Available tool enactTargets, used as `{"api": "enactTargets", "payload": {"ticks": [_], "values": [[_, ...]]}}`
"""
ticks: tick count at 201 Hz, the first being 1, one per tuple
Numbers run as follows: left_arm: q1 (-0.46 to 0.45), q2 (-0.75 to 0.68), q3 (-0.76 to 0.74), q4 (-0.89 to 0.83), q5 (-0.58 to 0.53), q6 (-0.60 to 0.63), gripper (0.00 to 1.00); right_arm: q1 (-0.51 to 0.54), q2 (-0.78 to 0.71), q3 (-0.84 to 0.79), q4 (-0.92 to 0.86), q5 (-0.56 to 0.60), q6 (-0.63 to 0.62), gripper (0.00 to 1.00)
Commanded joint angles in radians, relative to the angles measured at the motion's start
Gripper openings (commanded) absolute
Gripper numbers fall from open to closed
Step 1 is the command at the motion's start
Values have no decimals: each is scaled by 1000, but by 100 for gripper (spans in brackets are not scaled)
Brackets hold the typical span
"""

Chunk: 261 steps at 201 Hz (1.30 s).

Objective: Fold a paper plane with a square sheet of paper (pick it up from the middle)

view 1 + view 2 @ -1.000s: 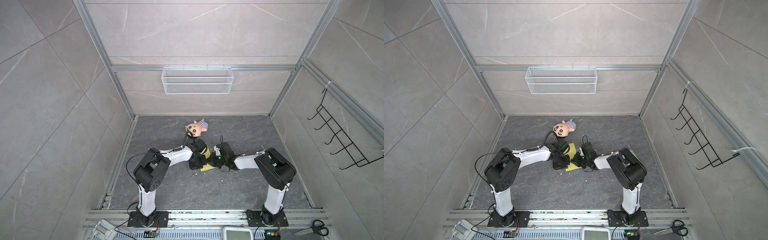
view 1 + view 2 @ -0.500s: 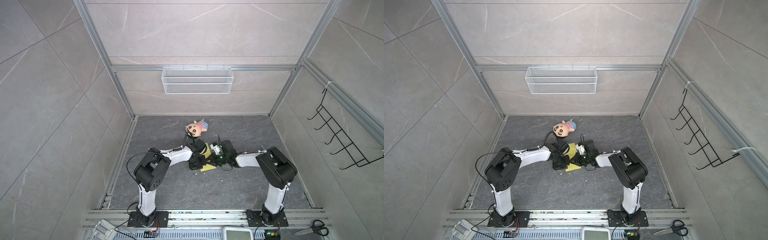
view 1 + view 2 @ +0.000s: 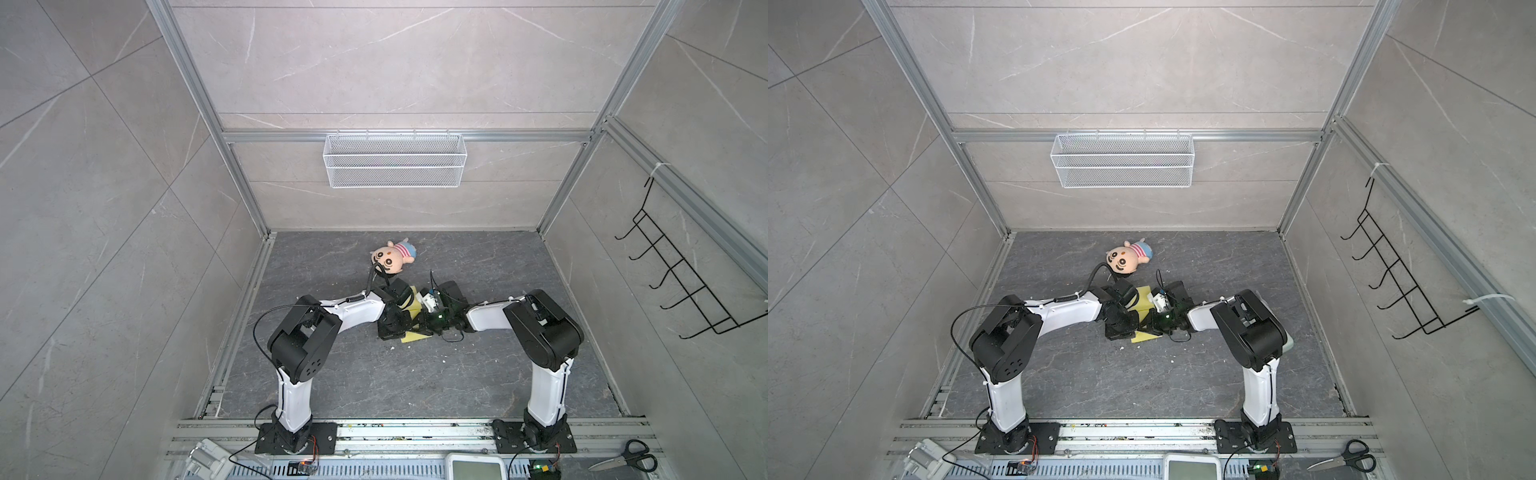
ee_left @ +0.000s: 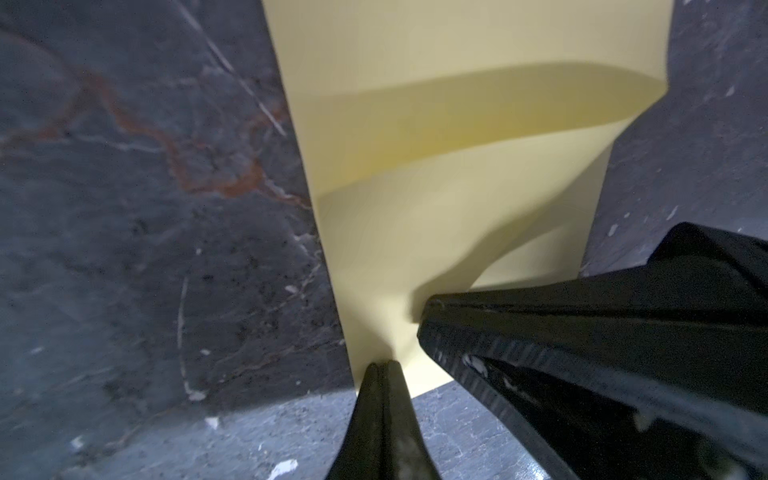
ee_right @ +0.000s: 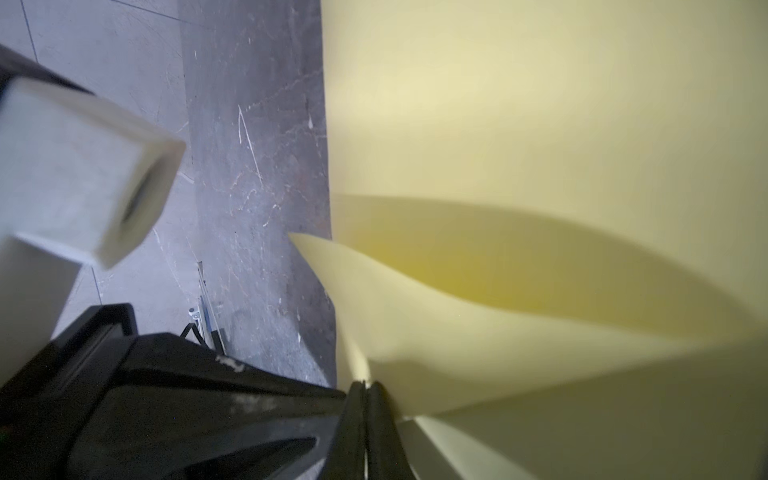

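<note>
The square sheet of paper (image 3: 414, 337) is pale yellow and lies mid-floor, partly lifted and curled between both grippers. My left gripper (image 3: 400, 328) is shut. In the left wrist view its tips (image 4: 382, 368) rest at the near edge of the sheet (image 4: 457, 137), and nothing shows between them. My right gripper (image 3: 424, 328) is shut on the sheet. In the right wrist view a thin pale strip sits between its jaws (image 5: 365, 384), and the paper (image 5: 540, 124) bows up from there. The right gripper's black body (image 4: 582, 353) crowds the left wrist view. The paper plane is out of view.
A plush doll (image 3: 392, 257) lies just behind the grippers. A white wire basket (image 3: 395, 160) hangs on the back wall and a black hook rack (image 3: 685, 282) on the right wall. Scissors (image 3: 627, 457) lie by the front rail. Small white crumbs dot the dark floor (image 3: 415, 386).
The right wrist has turned and edged slightly toward the front, staying low. The left arm has stayed put.
</note>
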Motion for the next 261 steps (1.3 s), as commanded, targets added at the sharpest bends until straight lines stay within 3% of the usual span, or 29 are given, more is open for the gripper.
{"api": "enactTargets", "payload": {"ticks": [1, 65, 152, 216, 261], "values": [[2, 7, -35, -76, -25, 20, 0, 4, 27, 34, -64, -13, -53, 8], [2, -2, -77, -100, -27, 27, 0, -101, 78, 81, -132, 58, -94, 7], [2, -3, -97, -85, -12, 25, 0, -234, 148, 173, -110, 55, -85, 8], [1, -2, -83, -88, -18, 25, 0, -198, -38, 100, -95, -14, -112, 8], [2, 0, -78, -91, -28, 25, 0, -98, -23, 39, -124, -18, -136, 8]]}}
